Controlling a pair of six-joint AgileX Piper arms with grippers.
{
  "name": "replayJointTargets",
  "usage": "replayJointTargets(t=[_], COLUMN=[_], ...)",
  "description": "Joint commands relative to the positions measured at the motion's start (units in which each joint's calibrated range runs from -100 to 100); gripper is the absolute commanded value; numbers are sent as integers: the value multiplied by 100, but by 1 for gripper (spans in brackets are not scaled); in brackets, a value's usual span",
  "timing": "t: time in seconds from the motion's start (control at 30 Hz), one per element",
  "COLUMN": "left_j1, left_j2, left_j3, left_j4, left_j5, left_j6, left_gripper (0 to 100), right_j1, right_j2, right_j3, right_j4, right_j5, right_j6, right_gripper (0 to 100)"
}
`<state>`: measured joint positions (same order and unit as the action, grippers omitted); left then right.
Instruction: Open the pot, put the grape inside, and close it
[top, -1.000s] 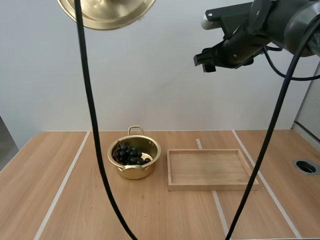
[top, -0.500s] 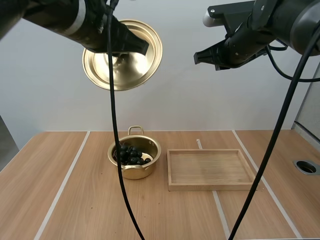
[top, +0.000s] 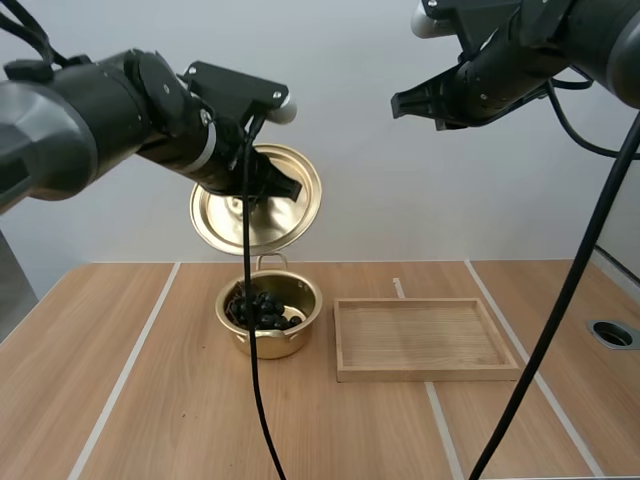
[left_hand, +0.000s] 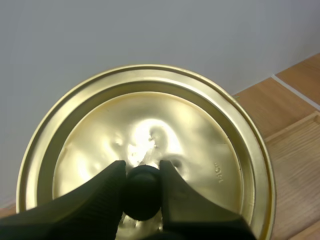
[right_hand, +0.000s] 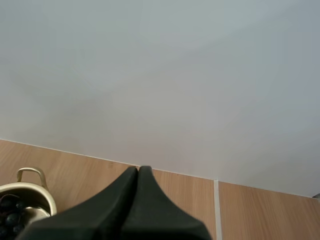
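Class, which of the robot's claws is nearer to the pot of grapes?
Left. The left claw holds the lid above the pot; the right claw, shut, is high up, over toward the tray.

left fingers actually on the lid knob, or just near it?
Touching. The left wrist view shows the left fingers pinching the black knob of the lid from both sides, with no gap on either side.

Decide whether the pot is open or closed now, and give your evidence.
Open. The left gripper holds the lid by its knob in the air above the pot, and the grapes lie uncovered inside.
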<state>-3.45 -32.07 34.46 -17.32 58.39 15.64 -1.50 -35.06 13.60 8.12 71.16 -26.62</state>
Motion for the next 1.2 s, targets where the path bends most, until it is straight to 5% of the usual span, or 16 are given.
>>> replayJointTargets(t=[0.0, 0.8, 1.17], left_j1=[2, 2, -6], left_j2=[255, 2371, 2791], left_j3=[244, 663, 362], left_j4=[-209, -218, -232], left_j5=[-614, -1861, -1399], left_j6=[118, 313, 348], left_gripper=[0, 0, 0], right_j1=[-16, -16, -16], right_j2=[-147, -173, -162], right_j3=[0, 0, 0], right_j4=[-29, -29, -5], right_j5=[96, 275, 276], right_j6=[37, 37, 37], right_gripper=[0, 0, 0])
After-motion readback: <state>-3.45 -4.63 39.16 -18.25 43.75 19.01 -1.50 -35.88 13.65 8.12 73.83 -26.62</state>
